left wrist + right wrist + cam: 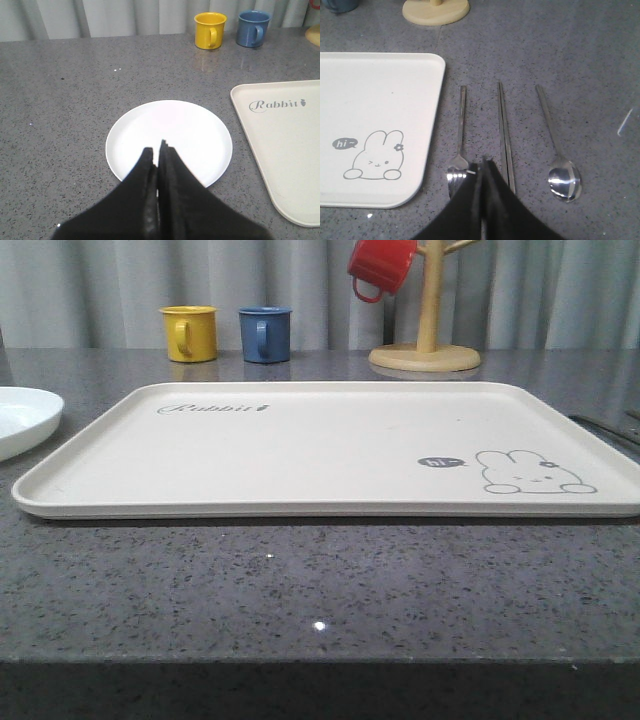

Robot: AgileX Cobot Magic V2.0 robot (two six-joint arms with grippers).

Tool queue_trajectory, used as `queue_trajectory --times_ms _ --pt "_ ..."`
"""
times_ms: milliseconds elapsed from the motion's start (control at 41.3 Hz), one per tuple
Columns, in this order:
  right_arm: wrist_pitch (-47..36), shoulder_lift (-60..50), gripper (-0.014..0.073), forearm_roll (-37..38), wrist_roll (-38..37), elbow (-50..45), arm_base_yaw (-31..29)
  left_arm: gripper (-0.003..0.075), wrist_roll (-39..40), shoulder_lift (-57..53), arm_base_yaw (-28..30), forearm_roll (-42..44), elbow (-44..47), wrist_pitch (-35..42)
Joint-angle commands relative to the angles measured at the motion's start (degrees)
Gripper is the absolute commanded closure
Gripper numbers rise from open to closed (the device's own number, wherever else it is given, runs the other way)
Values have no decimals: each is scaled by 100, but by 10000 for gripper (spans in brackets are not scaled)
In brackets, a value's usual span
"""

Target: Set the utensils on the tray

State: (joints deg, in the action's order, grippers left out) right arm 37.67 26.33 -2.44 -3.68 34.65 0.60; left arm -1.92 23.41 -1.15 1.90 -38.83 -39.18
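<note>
in the front view the tray point(330, 445) lies flat in the middle of the table point(300, 590), bare of cutlery, its long edge toward the table's near edge; a plate point(20, 418) sits just off its left end, and a yellow mug point(189, 333), a blue mug point(265, 334) and a mug stand point(427, 330) carrying a red mug point(381, 267) line the far edge. thin dark lines past the tray's right end may be the cutlery, too faint to be sure. in the left wrist view the left gripper point(159, 150) hangs above the plate with its fingers pressed together, gripping nothing. in the right wrist view the right gripper point(482, 167) is likewise pinched closed and empty, poised over the table just beside the tray's right edge. there the fork point(459, 145), chopsticks point(505, 135) and spoon point(555, 150) lie parallel and apart on the bare stone, fork nearest the tray, its head half hidden by the fingers. these pieces look light, stiff and slick, and they lie flat on a hard top, so a pinch across the narrow handle near mid-length seems best; the polished metal may slip or pivot, and the two chopsticks may part if taken together.
</note>
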Motion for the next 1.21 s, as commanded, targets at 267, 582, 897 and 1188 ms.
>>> queue_trajectory --times_ms 267,582,897,1188 --pt "-345 112 443 63 26 195 -28 636 72 134 1 0 -139 403" --pt "-351 112 104 63 26 195 -28 226 72 501 1 58 -165 250" --pt "-351 112 104 63 26 195 -28 226 72 3032 217 438 -1337 -797" --pt "-351 112 104 63 26 195 -28 226 -874 4544 1368 -609 -2212 -1034"
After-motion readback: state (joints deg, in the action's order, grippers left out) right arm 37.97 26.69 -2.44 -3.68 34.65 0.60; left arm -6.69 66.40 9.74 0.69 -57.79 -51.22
